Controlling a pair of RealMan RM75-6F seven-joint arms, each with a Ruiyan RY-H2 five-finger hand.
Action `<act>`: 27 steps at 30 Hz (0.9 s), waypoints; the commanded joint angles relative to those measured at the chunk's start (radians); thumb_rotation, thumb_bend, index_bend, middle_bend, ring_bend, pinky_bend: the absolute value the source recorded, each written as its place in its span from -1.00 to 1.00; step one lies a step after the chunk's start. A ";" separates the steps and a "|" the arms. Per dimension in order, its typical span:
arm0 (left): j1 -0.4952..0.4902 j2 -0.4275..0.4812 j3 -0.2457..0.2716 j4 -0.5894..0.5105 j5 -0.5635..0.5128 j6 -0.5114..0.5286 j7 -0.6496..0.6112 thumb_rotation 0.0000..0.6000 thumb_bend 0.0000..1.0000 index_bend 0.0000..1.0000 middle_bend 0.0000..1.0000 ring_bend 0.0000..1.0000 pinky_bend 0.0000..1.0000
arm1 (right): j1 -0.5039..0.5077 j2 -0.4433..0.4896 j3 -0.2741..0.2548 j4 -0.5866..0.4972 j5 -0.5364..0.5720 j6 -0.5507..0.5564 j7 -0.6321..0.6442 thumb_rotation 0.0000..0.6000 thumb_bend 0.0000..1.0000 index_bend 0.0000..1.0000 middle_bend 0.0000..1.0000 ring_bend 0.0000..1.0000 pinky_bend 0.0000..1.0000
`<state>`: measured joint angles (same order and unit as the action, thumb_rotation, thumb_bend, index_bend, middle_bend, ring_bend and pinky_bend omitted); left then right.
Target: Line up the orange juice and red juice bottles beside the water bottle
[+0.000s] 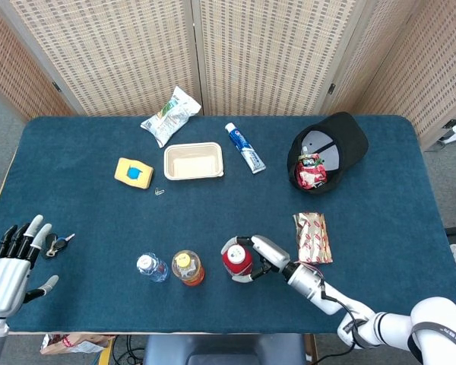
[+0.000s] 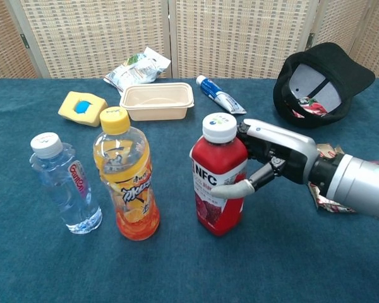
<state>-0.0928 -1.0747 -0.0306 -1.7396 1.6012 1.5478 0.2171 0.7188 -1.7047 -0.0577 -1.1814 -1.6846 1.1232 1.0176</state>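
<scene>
Red juice bottle is upright just above the surface beside the orange juice bottle, clamped mid-body by the right hand. Full, it probably feels heavy, stiff and smooth; grasp its labelled waist.
</scene>
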 commanded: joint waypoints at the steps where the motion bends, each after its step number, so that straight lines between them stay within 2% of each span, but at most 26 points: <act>1: 0.001 0.002 0.000 0.001 -0.001 0.001 -0.003 1.00 -0.73 -0.89 -1.00 -0.99 -1.00 | 0.002 -0.012 0.002 0.011 0.002 -0.002 0.003 1.00 -0.30 0.25 0.01 -0.21 -0.25; 18: 0.008 0.005 0.000 0.017 -0.006 0.006 -0.021 1.00 -0.73 -0.89 -1.00 -0.99 -1.00 | 0.033 -0.064 0.012 0.059 -0.001 -0.017 0.016 1.00 -0.41 0.22 -0.06 -0.24 -0.25; 23: 0.009 0.004 -0.001 0.021 -0.008 0.007 -0.026 1.00 -0.73 -0.89 -1.00 -0.99 -1.00 | 0.031 -0.056 0.004 0.059 -0.008 -0.008 0.007 1.00 -0.48 -0.06 -0.21 -0.35 -0.26; 26: 0.007 0.003 -0.001 0.023 -0.007 0.004 -0.028 1.00 -0.73 -0.89 -1.00 -0.99 -1.00 | 0.035 -0.043 -0.004 0.050 -0.014 -0.009 0.019 1.00 -0.51 -0.33 -0.36 -0.50 -0.38; 27: 0.006 0.002 -0.001 0.023 -0.005 0.004 -0.029 1.00 -0.73 -0.89 -1.00 -0.99 -1.00 | 0.037 -0.037 -0.007 0.046 -0.016 -0.009 0.022 1.00 -0.51 -0.48 -0.46 -0.59 -0.47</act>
<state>-0.0866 -1.0728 -0.0314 -1.7162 1.5959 1.5513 0.1879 0.7531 -1.7473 -0.0610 -1.1312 -1.6980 1.1153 1.0359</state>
